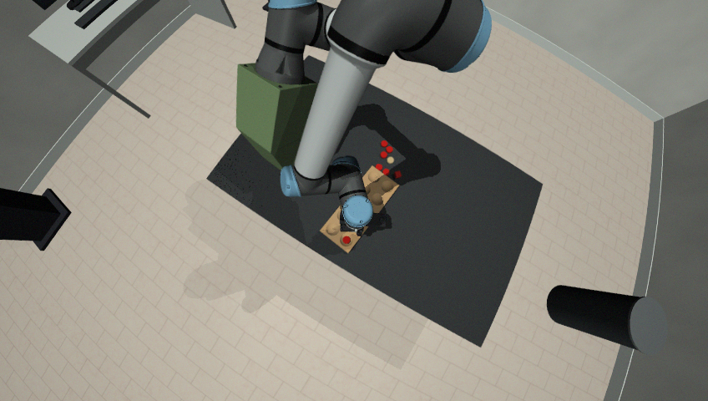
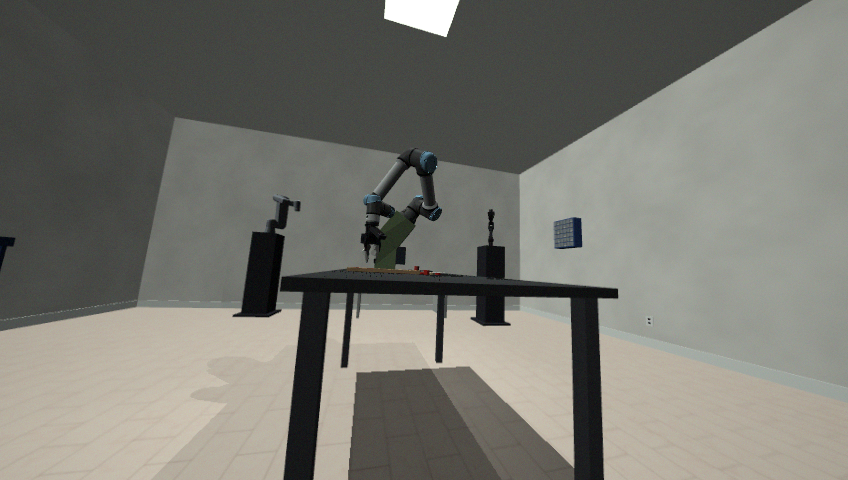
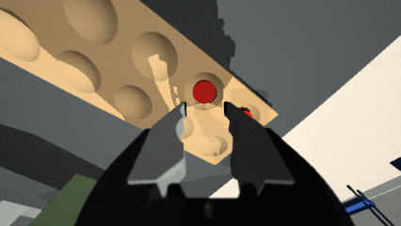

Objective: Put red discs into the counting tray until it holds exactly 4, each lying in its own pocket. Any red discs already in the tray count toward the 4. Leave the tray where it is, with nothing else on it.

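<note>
Pincer [image 1: 356, 231] [image 2: 370, 261] [image 3: 204, 103] apart, nothing between fingertips, above counting tray [image 1: 329, 226] [image 2: 383, 270] [image 3: 115, 75] on dark tabletop [image 1: 447, 238] [image 2: 452, 284] [image 3: 301, 42]. Two red discs in pockets: inner disc [image 3: 204, 91], end disc [image 1: 346, 240] [image 3: 248, 113]. Risk: fingertips could clip the inner disc or rim if the arm shifts sideways too low; loose red discs crowd a cream disc [image 1: 390, 159], so a mispick is possible. Tray's long axis runs diagonally in top view, lower left to upper right, one end toward the loose discs.
</note>
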You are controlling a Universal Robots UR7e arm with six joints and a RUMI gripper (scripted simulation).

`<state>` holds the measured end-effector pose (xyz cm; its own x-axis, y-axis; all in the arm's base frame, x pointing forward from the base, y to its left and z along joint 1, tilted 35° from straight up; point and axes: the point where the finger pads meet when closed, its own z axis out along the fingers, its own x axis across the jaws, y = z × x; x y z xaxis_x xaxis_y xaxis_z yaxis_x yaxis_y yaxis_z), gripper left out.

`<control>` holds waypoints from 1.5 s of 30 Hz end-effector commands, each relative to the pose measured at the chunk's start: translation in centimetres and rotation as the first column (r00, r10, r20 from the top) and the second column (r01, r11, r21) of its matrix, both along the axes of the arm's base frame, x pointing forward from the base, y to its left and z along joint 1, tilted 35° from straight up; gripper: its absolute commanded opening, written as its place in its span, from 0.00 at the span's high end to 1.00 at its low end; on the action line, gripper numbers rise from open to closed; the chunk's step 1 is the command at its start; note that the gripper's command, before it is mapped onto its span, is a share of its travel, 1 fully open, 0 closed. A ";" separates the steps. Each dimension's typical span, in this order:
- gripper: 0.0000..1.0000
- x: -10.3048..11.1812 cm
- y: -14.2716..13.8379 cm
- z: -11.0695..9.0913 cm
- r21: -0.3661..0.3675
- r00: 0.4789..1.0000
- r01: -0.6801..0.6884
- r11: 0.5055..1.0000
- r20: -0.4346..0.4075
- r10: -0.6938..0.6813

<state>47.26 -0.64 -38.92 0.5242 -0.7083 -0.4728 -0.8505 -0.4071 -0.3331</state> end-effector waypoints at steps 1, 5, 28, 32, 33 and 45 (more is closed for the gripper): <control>0.72 -0.1 -1.6 2.2 -0.001 1.000 0.000 1.000 0.001 0.000; 0.72 -0.1 -3.0 4.1 -0.001 1.000 0.000 1.000 0.001 0.000; 0.72 -0.3 -4.0 5.7 -0.001 1.000 0.000 1.000 0.001 0.000; 0.72 -0.3 -4.0 5.7 -0.001 1.000 0.000 1.000 0.001 0.000; 0.72 -0.3 -4.0 5.7 -0.001 1.000 0.000 1.000 0.001 0.000; 0.72 -0.3 -4.0 5.7 -0.001 1.000 0.000 1.000 0.001 0.000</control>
